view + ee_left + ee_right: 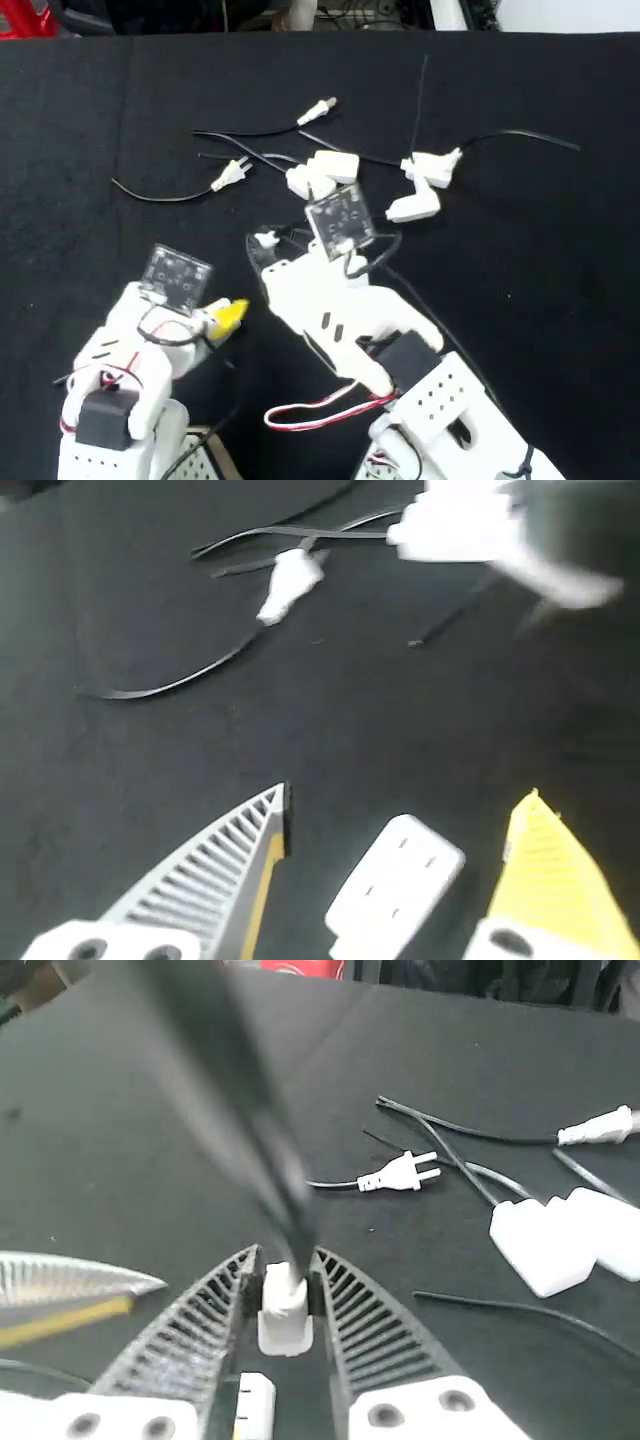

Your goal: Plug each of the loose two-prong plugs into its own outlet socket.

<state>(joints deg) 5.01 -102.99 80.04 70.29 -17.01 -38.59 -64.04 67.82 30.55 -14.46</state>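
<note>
The matt black cloth (80,120) over the table was strewn with thin black cords (150,195), several crossing at upper centre of the high view. A loose plug (232,175), moulded white plastic with two bare prongs, lay left of centre. A second loose plug (318,108) lay nearer the top. Two rounded white socket blocks (322,172) sat touching at centre, with a further pair (432,165) to their right. The right gripper (285,1260), with ribbed grey fingers, was clamped on a held plug (283,1310) just left of centre. That plug's cord ran up across the wrist camera and obstructed part of its view. The left gripper (408,798), at lower left, stood wide, with one finger grey and ribbed and the other yellow. A flat white outlet socket (395,885) lay on the cloth between them, touching neither.
</note>
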